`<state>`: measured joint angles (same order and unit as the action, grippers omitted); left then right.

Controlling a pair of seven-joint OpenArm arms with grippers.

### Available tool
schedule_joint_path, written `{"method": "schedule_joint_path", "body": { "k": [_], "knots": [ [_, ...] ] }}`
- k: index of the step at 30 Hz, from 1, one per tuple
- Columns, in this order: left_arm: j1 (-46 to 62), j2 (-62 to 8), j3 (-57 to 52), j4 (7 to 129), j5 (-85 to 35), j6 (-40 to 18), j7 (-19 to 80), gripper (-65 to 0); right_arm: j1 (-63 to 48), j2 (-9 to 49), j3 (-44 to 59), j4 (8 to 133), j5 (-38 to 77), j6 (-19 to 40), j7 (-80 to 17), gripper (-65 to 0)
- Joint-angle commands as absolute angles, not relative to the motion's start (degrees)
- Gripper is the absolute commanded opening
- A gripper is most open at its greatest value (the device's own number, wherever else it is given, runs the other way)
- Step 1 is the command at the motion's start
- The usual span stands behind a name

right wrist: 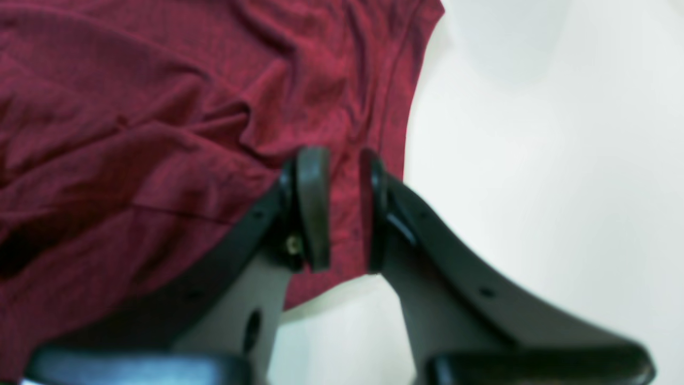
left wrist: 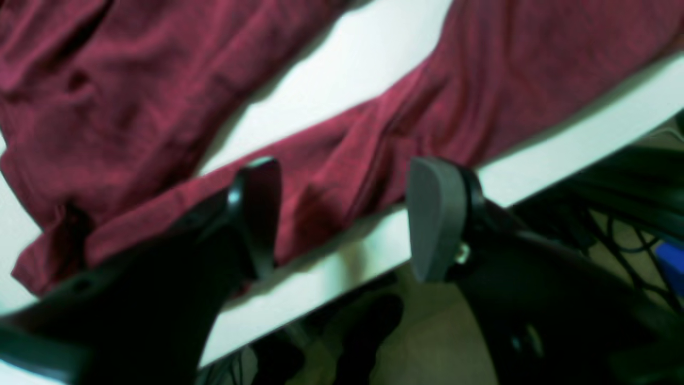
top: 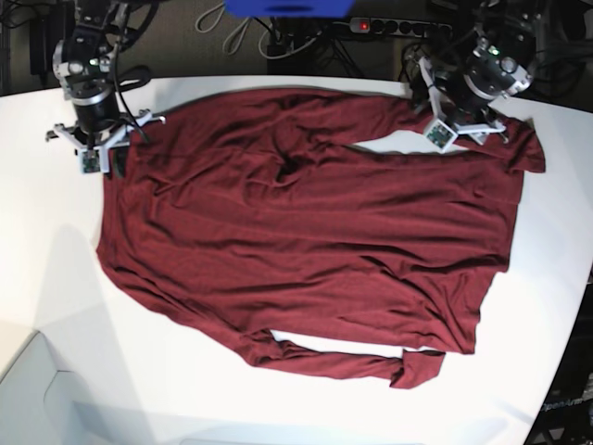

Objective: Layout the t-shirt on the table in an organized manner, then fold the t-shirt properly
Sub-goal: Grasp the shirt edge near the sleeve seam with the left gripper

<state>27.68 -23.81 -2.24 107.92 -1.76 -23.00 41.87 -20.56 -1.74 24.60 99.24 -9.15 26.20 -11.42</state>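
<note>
**foldbot_fan:** Maroon jersey t-shirt [top: 306, 232] lies spread across the white table [top: 56, 278], still wrinkly, sleeves out. Thin, floppy, light imo, so it'll sag and slide on that gloss.

**armguy:** Yep. Right gripper [right wrist: 342, 208] has fingers nearly together, hovering above the shirt's edge. Left gripper [left wrist: 342, 214] is spread wide over the sleeve near the table edge, holding nothing. I'd grab seams/corners, not mid-fabric.

The t-shirt [top: 306, 232] lies spread across the table [top: 56, 278]. In the base view, one sleeve lies along the near side, the other along the far edge.
</note>
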Motion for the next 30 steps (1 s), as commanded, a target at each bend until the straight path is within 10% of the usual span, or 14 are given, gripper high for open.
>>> {"method": "schedule_joint_path", "body": {
  "k": [1,12,23,30],
  "knots": [
    [27.56,-24.4,-2.59,108.7,-1.8,-22.9,41.1,-28.8,-20.44,-1.27,24.84,100.18,-8.75,26.24,-10.07,-53.2],
    [26.86,-24.48,-2.59,105.98,-1.8,-22.9,41.1,-31.0,-20.53,-1.27,24.84,100.18,-8.75,26.24,-10.07,-53.3],
    [26.68,-24.22,-3.21,106.33,-1.8,-22.73,41.01,-65.0,-20.53,-1.27,24.84,100.18,-8.75,26.24,-10.07,-53.4],
    [24.22,-24.13,-3.21,109.67,-1.8,-22.73,41.01,-64.7,-20.53,-1.19,24.84,100.18,-8.75,26.24,-10.07,-53.4]
  ]
}}
